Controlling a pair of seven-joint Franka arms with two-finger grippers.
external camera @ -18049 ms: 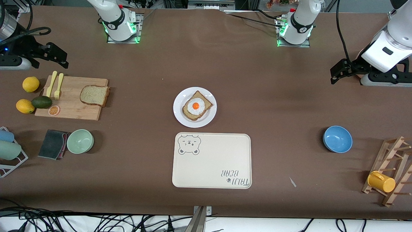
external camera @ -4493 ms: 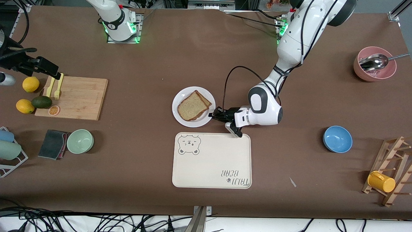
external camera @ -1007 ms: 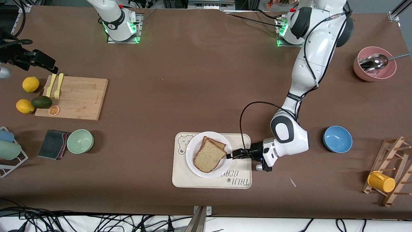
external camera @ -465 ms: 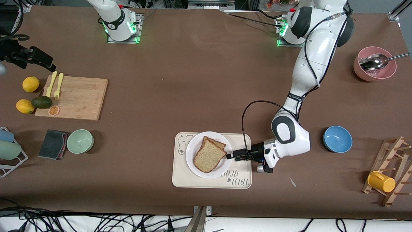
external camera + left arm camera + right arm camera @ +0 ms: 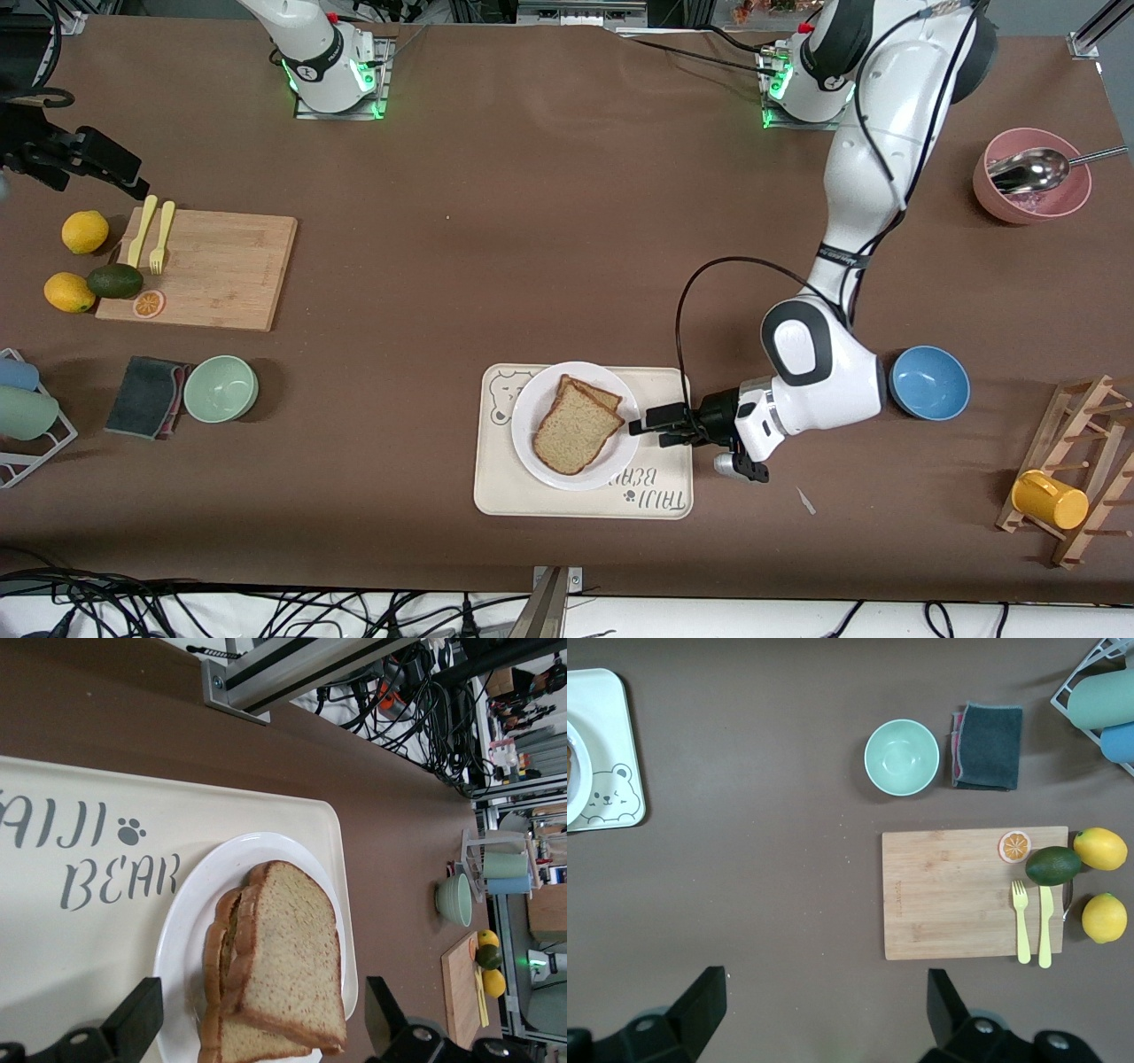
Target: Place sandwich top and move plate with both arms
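The white plate (image 5: 534, 397) sits on the cream bear-print tray (image 5: 660, 492). The sandwich top (image 5: 574, 431) lies on the lower bread slice on the plate, skewed a little so the lower slice's crust shows. My left gripper (image 5: 640, 426) is open and empty, low over the tray, just off the plate's rim toward the left arm's end. In the left wrist view the sandwich top (image 5: 292, 957) and plate (image 5: 190, 904) lie ahead of the left gripper (image 5: 259, 1005). My right gripper (image 5: 131, 182) is open and empty, over the table beside the cutting board; in its wrist view (image 5: 824, 992) the cutting board and green bowl can be seen.
A wooden cutting board (image 5: 213, 270) with a yellow fork and knife, two lemons and an avocado lies at the right arm's end. A green bowl (image 5: 221, 388) and a dark cloth sit nearer the camera. A blue bowl (image 5: 928, 382), pink bowl with spoon (image 5: 1032, 175) and mug rack (image 5: 1067, 474) stand at the left arm's end.
My left gripper has drawn back a little from the plate's rim toward the left arm's end. The plate and sandwich stay still on the tray. The right gripper has drifted slightly.
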